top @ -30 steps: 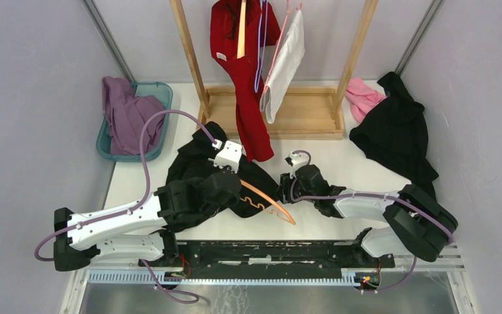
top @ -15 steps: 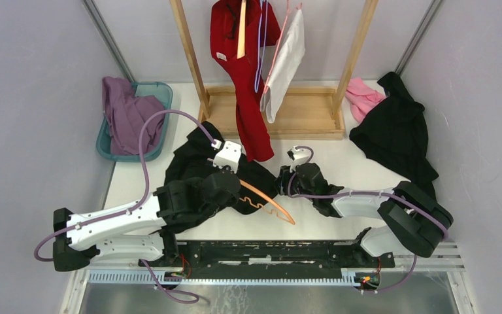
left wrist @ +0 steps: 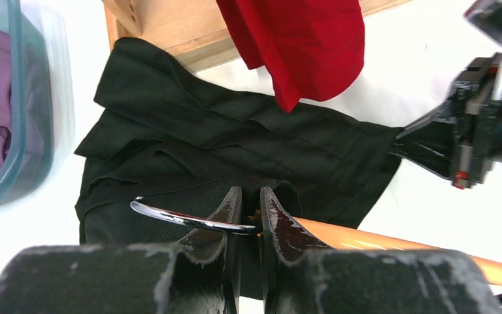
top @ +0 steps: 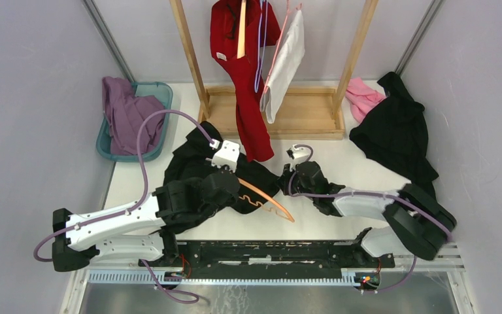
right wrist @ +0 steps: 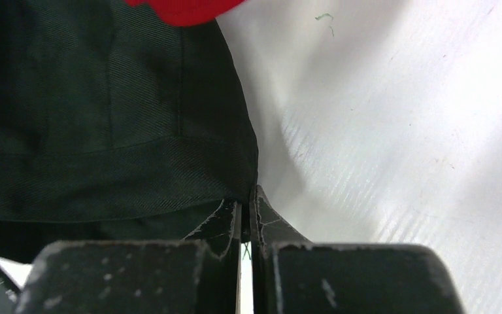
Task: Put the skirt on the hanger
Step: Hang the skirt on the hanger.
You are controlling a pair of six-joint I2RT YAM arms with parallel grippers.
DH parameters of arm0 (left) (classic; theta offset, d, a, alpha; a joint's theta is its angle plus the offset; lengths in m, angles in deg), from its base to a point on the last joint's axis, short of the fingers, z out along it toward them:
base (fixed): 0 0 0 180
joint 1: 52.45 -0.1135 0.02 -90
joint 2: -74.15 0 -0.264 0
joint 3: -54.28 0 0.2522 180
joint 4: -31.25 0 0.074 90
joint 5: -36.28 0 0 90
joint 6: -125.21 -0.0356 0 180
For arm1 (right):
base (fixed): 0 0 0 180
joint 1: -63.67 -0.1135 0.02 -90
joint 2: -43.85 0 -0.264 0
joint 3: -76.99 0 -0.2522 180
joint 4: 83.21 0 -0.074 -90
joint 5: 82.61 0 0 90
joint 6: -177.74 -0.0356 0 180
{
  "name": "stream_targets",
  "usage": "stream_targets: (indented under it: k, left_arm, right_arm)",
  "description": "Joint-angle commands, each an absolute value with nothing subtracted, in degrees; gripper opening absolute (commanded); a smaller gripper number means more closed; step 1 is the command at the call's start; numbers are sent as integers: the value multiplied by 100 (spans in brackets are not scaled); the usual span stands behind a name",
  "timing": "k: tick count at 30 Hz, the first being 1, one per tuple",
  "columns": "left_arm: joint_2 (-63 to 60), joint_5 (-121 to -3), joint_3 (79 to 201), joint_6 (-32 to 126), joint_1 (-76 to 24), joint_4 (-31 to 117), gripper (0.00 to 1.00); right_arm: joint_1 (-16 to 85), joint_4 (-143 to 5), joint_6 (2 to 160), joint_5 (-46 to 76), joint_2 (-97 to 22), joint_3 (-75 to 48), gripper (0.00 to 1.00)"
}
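Right claw (right wrist: 246,201) fingers pressed nearly together, pinching the corner of the black skirt (right wrist: 104,131) where its hem meets the side edge. Skirt spreads left and far from the claw, flat on the table (right wrist: 399,131), with a stitched hem line and one vertical seam visible. Red garment (right wrist: 183,8) tip overlaps the skirt's far edge. White table to the right has a small green mark (right wrist: 325,17) at its far side.

The black skirt (left wrist: 235,150) lies spread and rumpled, the orange, chrome-hooked hanger (left wrist: 379,243) slanting over its near edge.
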State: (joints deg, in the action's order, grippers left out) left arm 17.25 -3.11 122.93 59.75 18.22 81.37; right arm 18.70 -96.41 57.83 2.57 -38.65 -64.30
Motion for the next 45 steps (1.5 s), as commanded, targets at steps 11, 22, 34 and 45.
stream_targets:
  k: [11,22,34,45]
  left_arm:
    - [1540,1905,12017,5331,2000,6288,3]
    - [2073,2143,11791,4085,2050,4608,3]
    - [2196,2332,11718,3552,2187,4316,3]
    - [2610,2416,11588,3737,2620,4704,3]
  right_arm:
    - [1867,-5170,5500,925,-119,-5565,2]
    - [1829,-3997,5375,1101,490,-5348,2]
    - [1823,-3314,5353,977,613,-4709,2]
    - [1827,-3617,5459,679,-130,-4519,1]
